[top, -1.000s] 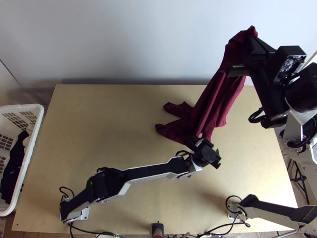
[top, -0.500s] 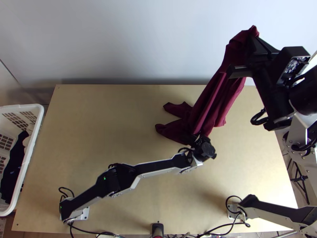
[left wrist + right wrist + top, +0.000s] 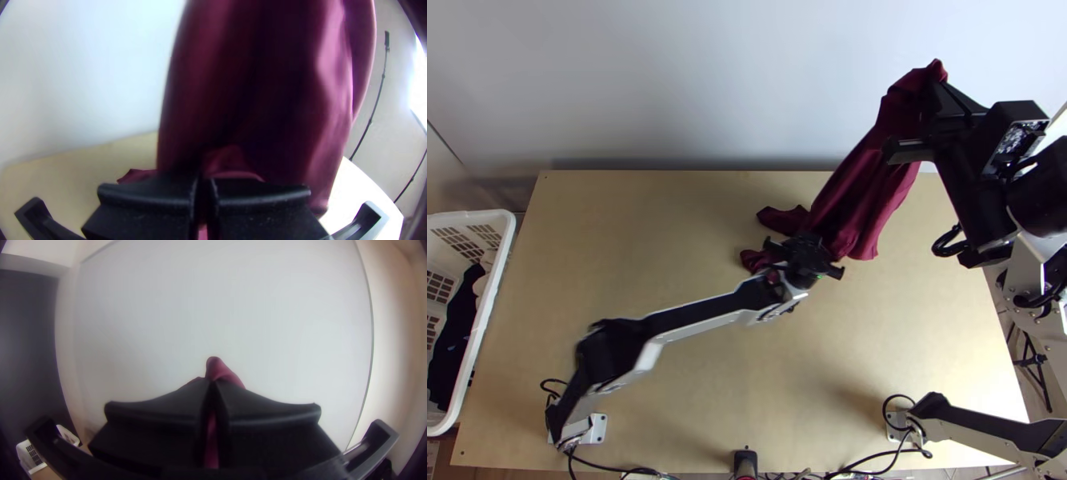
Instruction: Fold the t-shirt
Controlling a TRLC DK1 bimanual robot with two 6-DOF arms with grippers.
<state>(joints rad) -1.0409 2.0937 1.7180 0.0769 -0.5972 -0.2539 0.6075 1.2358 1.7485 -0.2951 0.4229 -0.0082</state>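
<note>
Right tool (image 3: 213,384) clenches shirt (image 3: 875,188), draped beneath; left tool (image 3: 203,180) pinches it lower. Likely pre-fold straightening; next: spread on surface (image 3: 651,240).

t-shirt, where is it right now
In the top view, the dark red t-shirt hangs at upper right from the right gripper, its lower part on the table at the left gripper.
</note>
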